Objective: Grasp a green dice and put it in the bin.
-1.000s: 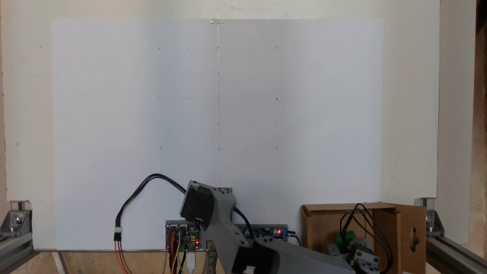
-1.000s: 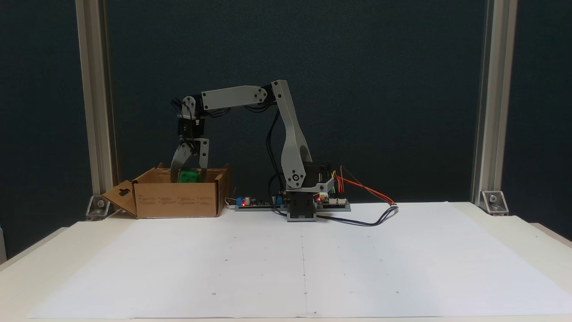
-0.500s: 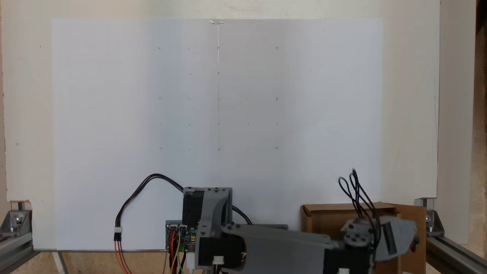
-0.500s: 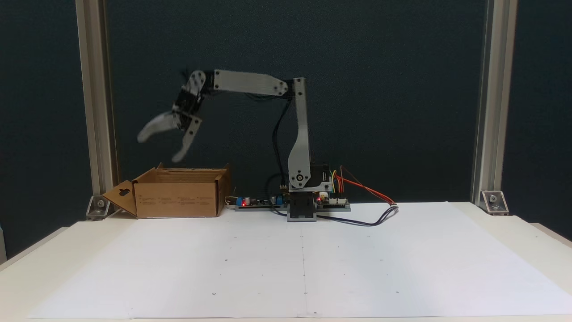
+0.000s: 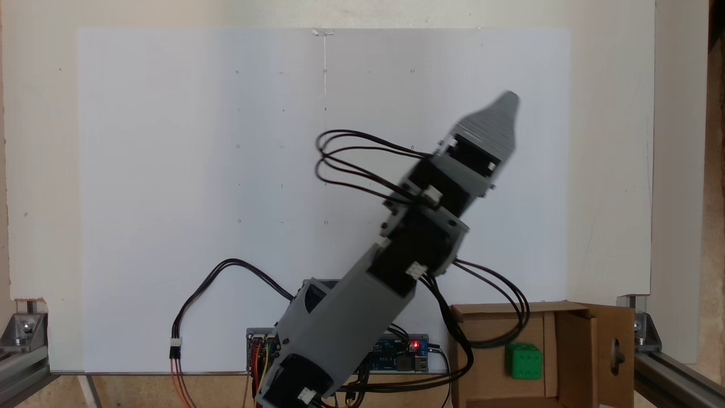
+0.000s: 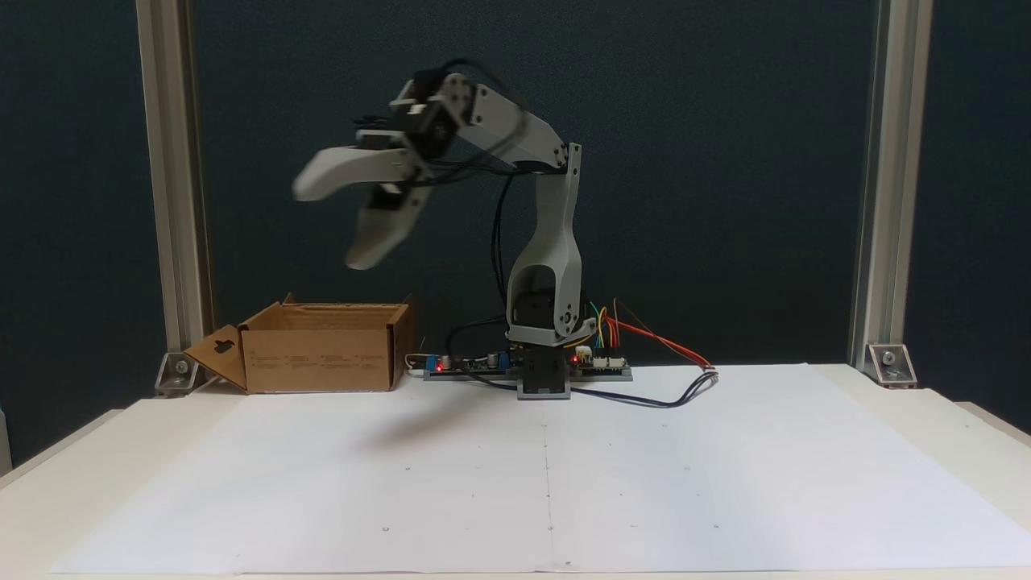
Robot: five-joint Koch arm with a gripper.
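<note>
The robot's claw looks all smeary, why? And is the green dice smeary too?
It's moving fast. In a fixed view the gripper is smeared, its jaws spread apart, with a soft shadow on the paper below; in a fixed view from above the arm is blurred, but the dice in the bin is sharp.

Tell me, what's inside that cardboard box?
Looking down from above, a green dice lies alone on the box floor. The floor's near strip is cut off by the picture's edge. From the front, the box's wall hides the inside.
</note>
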